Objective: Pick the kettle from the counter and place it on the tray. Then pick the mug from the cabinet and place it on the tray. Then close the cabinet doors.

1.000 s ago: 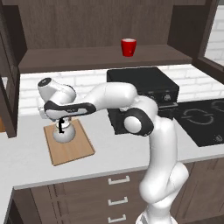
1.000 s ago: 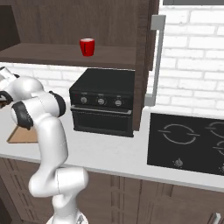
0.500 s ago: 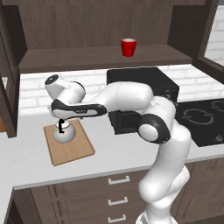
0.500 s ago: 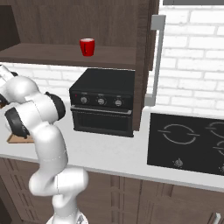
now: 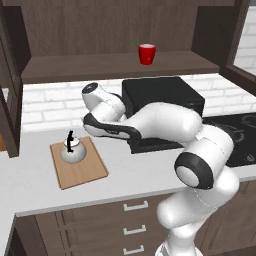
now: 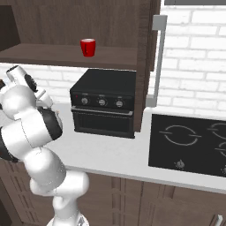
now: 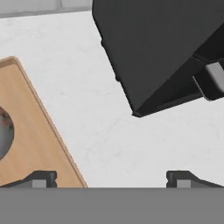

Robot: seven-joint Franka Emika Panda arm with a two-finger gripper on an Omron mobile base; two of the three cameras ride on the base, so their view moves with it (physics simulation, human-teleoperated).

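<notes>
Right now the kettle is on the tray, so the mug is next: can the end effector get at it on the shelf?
Probably yes. The mug stands alone near the shelf's front edge, nothing before it, and the end effector is open and empty.

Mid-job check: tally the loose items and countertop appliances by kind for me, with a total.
Kettle on the tray: 1
Mug on the cabinet shelf: 1
Tray: 1
Countertop oven: 1
Total: 4
</notes>
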